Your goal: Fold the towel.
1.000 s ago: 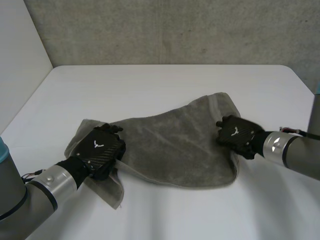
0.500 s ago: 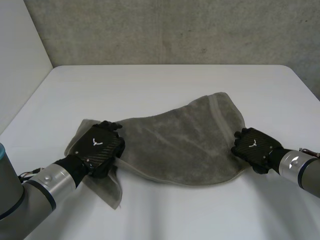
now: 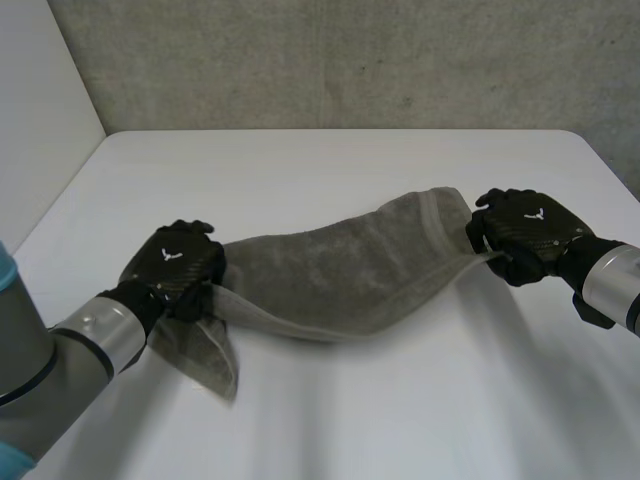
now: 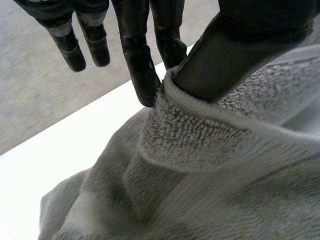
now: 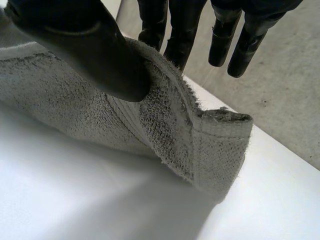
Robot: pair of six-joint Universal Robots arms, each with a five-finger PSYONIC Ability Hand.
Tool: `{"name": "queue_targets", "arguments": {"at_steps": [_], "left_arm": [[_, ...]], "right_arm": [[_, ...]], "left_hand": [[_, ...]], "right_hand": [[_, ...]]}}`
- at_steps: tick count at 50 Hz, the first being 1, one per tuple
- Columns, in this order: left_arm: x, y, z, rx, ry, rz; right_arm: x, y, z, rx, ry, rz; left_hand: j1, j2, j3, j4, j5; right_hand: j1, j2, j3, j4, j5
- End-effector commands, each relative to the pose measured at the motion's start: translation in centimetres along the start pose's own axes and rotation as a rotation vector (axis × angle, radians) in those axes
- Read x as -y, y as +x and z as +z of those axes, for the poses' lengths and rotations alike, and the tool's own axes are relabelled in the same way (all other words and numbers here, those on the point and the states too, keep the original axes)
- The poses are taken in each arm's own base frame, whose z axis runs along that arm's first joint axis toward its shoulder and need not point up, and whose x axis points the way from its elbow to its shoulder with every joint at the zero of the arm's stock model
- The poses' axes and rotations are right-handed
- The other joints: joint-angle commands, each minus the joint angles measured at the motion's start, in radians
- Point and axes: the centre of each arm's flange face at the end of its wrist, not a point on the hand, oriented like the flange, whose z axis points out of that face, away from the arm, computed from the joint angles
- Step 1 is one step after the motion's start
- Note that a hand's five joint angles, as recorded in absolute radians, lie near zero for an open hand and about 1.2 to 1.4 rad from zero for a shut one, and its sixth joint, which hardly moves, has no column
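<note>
Grey terry towel (image 3: 340,275) strung between my hands over the white counter (image 3: 330,170), middle sagging onto it. Left hand (image 3: 178,272) pinches the left edge between thumb and fingers, loose flap trailing below; right hand (image 3: 525,233) pinches the hem by the right corner. Risks: shallow pinches slip under tension, trailing flap bunches the fold
</note>
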Motion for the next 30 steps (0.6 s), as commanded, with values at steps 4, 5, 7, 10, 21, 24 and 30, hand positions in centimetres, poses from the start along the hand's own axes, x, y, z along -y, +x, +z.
{"name": "queue_targets", "arguments": {"at_steps": [4, 5, 7, 10, 21, 24, 30], "left_arm": [[-1.1, -0.8, 1.5, 0.194, -0.058, -0.024], [-1.1, -0.8, 1.5, 0.194, -0.058, -0.024], [-1.6, -0.9, 1.7, 0.215, -0.071, -0.024], [-2.3, -0.7, 1.9, 0.244, -0.088, -0.016], [-3.8, -0.4, 2.9, 0.249, -0.119, -0.003], [-3.8, -0.1, 2.8, 0.239, -0.124, 0.003], [-3.5, 0.8, 2.2, 0.205, -0.122, 0.023]], "right_arm": [[-0.8, -0.1, -0.1, -0.020, -0.006, 0.060], [-0.8, 0.0, -0.2, -0.025, -0.005, 0.062], [-0.6, 0.0, -0.3, -0.028, 0.001, 0.062], [0.0, 0.2, -0.6, -0.038, 0.018, 0.060], [0.9, 0.4, -1.4, -0.055, 0.045, 0.107], [1.0, 0.4, -1.4, -0.059, 0.047, 0.105], [1.1, 0.5, -1.6, -0.064, 0.053, 0.110]], "left_hand": [[-0.543, -0.592, -0.051, -0.059, -0.592], [-0.544, -0.592, -0.051, -0.059, -0.593], [-0.553, -0.601, -0.051, -0.059, -0.601], [-0.550, -0.598, -0.051, -0.059, -0.598], [-0.480, -0.528, -0.051, -0.059, -0.528], [-0.380, -0.428, -0.051, -0.059, -0.429], [0.098, 0.049, -0.051, -0.059, 0.049]], "right_hand": [[0.070, 0.075, -0.043, -0.076, 0.059], [0.070, 0.075, -0.043, -0.076, 0.059], [0.070, 0.075, -0.043, -0.076, 0.059], [0.070, 0.075, -0.043, -0.076, 0.059], [0.070, 0.075, -0.043, -0.076, 0.059], [0.070, 0.075, -0.043, -0.076, 0.059], [0.070, 0.075, -0.043, -0.076, 0.059]]}}
